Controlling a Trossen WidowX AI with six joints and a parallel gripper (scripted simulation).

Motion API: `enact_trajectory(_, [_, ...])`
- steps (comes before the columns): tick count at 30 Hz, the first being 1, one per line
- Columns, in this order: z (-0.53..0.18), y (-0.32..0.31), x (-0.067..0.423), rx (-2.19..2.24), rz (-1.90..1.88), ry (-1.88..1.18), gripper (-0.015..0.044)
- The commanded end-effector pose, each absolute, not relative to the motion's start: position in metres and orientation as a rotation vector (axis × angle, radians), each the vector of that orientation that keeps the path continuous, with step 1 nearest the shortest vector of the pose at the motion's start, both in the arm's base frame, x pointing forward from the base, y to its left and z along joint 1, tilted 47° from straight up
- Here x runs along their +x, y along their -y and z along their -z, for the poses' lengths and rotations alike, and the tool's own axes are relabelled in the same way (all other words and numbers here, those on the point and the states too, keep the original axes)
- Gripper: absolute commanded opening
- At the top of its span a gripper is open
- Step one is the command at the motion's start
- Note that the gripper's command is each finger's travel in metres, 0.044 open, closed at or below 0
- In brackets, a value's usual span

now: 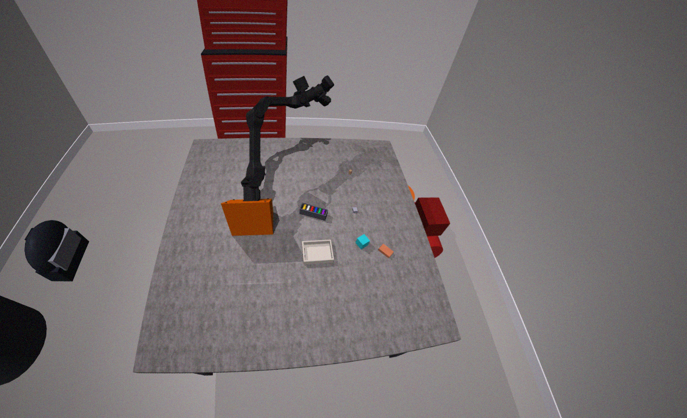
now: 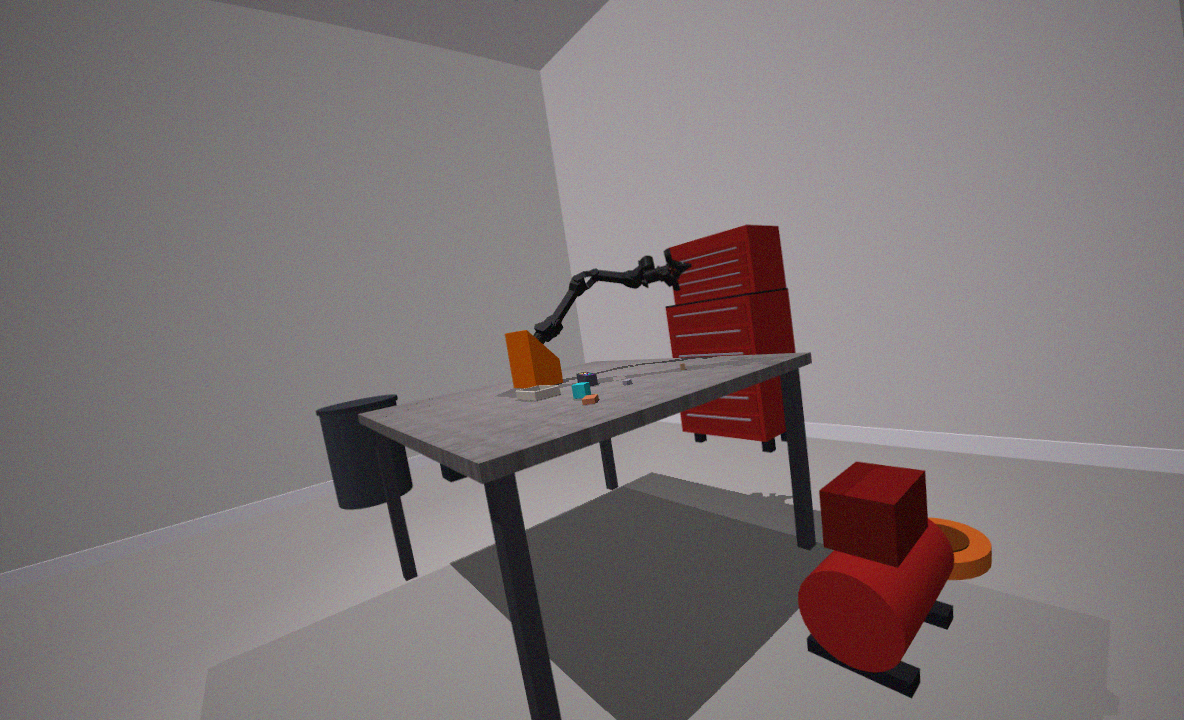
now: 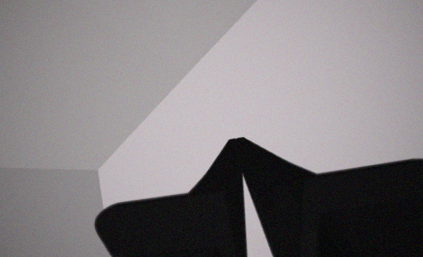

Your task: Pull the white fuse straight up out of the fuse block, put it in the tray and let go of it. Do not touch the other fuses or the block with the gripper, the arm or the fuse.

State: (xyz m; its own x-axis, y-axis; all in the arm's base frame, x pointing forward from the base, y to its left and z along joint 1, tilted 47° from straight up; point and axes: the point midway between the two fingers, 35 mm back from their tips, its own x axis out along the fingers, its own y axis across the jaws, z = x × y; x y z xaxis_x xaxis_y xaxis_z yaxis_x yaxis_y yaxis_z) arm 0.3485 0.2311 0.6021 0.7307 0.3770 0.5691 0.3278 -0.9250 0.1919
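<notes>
Gripper [image 1: 326, 90] raised high at far side, jaws closed on nothing; fuse block [image 1: 313, 211] and tray [image 1: 318, 252] untouched below, well apart, avoiding contact.

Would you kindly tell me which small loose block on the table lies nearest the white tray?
The cyan cube, just right of the white tray; the orange block lies farther.
</notes>
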Motion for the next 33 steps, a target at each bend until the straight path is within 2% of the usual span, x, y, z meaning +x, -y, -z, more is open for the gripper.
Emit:
enact_trajectory(1, [-0.6, -0.232, 0.35, 2.844, -0.952, -0.582, 0.0026])
enact_trajectory(3, [-0.58, -0.236, 0.364, 2.802, -0.867, -0.586, 0.007])
enact_trajectory(11, [-0.45, -0.238, 0.429, 2.547, -0.392, -0.659, 0.007])
enact_trajectory(18, [-0.329, -0.215, 0.455, 2.336, -0.023, -0.785, 0.007])
enact_trajectory(26, [-0.193, -0.171, 0.441, 2.123, 0.364, -1.0, 0.007])
enact_trajectory(33, [-0.093, -0.129, 0.388, 1.987, 0.668, -1.252, 0.007])
